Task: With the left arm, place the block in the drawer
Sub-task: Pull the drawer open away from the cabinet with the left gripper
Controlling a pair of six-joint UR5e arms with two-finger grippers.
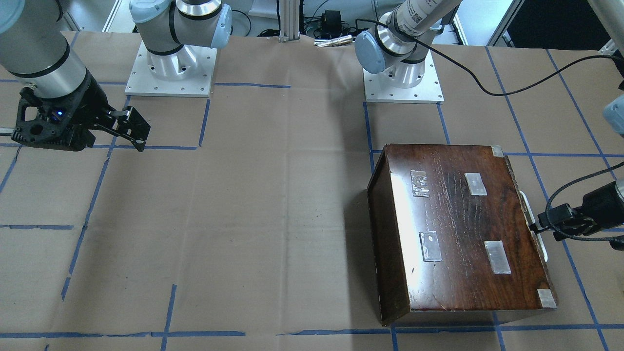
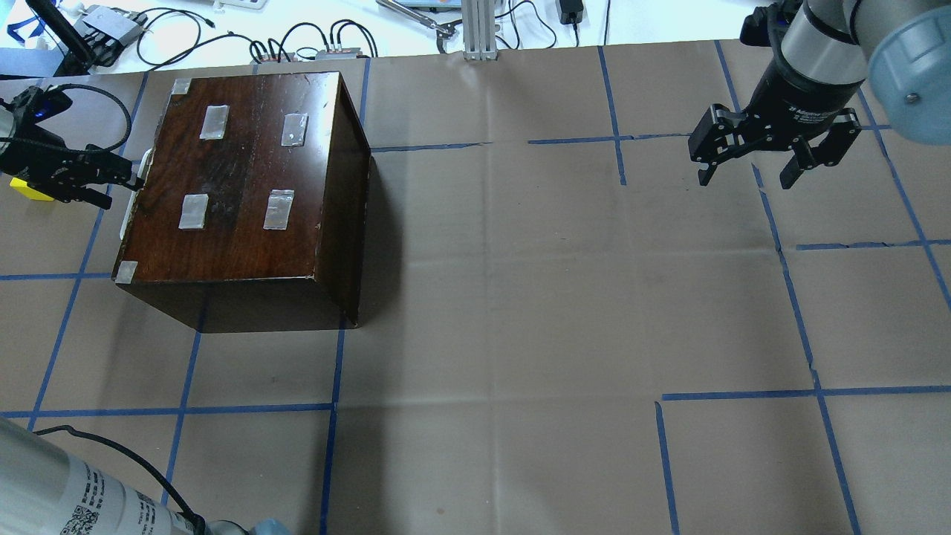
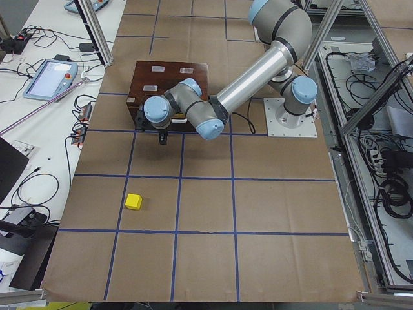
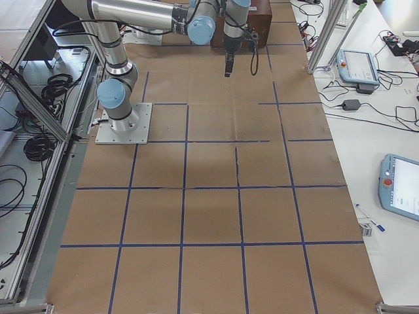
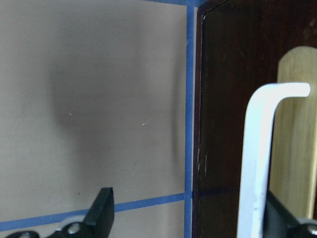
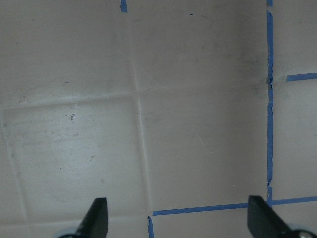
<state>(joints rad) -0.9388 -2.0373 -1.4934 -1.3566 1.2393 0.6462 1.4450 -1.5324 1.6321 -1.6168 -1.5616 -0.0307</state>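
The yellow block lies on the paper-covered table, apart from the box; in the overhead view the block peeks out behind the left gripper. The drawer sits shut in the dark-brown box, with a strip of pale wood on its dark-brown front. A white handle stands on that front. My left gripper is open at the handle, which lies between its fingers, close to one finger. It holds nothing. My right gripper is open and empty, far from the box.
The box top carries several clear tape patches. Blue tape lines divide the brown paper. A black cable trails from the left arm. The arm bases stand at the table's robot side.
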